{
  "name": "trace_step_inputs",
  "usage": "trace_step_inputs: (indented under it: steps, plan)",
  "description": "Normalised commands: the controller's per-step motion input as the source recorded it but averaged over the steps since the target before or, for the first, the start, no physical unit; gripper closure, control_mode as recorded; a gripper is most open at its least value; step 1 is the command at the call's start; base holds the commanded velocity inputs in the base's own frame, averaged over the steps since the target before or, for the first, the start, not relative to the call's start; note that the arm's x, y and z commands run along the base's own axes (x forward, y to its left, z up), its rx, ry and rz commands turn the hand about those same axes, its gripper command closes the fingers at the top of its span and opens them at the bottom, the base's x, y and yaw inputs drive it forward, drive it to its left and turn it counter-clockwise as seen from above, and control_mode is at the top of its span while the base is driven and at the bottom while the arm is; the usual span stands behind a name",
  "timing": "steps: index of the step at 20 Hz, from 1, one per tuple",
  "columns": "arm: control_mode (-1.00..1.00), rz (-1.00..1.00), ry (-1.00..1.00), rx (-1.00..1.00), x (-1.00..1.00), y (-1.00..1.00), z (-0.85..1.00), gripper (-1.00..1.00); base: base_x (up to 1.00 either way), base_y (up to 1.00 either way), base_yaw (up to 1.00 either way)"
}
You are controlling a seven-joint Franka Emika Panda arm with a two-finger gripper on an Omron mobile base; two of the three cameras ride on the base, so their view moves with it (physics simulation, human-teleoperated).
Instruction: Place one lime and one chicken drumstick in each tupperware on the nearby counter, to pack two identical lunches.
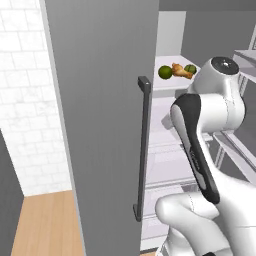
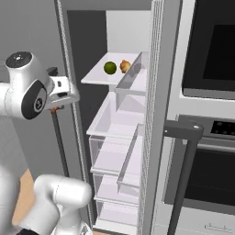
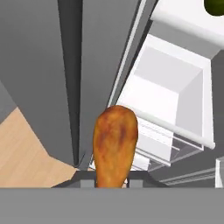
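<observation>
My gripper (image 3: pixel 111 183) is shut on a chicken drumstick (image 3: pixel 114 142), plump end away from the hand, held in front of the open fridge beside its door edge. On the upper fridge shelf (image 1: pixel 167 84) lie a lime (image 1: pixel 165 72), a second drumstick (image 1: pixel 181 71) and another lime (image 1: pixel 190 69) behind it. From the right base view the shelf shows a lime (image 2: pixel 110 68) and the drumstick (image 2: pixel 125 66). A lime (image 3: pixel 215 6) peeks in at the hand view's top right corner. The tupperware and the counter are out of view.
The grey fridge door (image 1: pixel 110 125) with its bar handle (image 1: pixel 144 145) stands shut on the left. White bins and drawers (image 2: pixel 114 121) fill the fridge below the shelf. A built-in oven (image 2: pixel 206 151) stands on the right, behind the dark handle of the open fridge door. Wood floor (image 1: pixel 45 225) lies lower left.
</observation>
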Motion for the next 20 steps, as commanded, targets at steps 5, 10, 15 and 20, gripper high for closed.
trace_step_inputs:
  steps: [5,10,15,20]
  plan:
    - [1.00,0.00,-0.16,-0.03,-0.60,0.00,-0.04,1.00,-0.40,0.00,0.00]
    - [1.00,0.00,0.00,0.00,0.00,0.00,0.00,1.00,-1.00,-0.03,0.00]
    - [1.00,0.00,0.00,0.00,0.00,0.00,0.00,1.00,-1.00,-0.11,-0.20]
    - [1.00,0.00,0.00,0.00,0.00,0.00,0.00,1.00,-0.52,-0.21,-0.75]
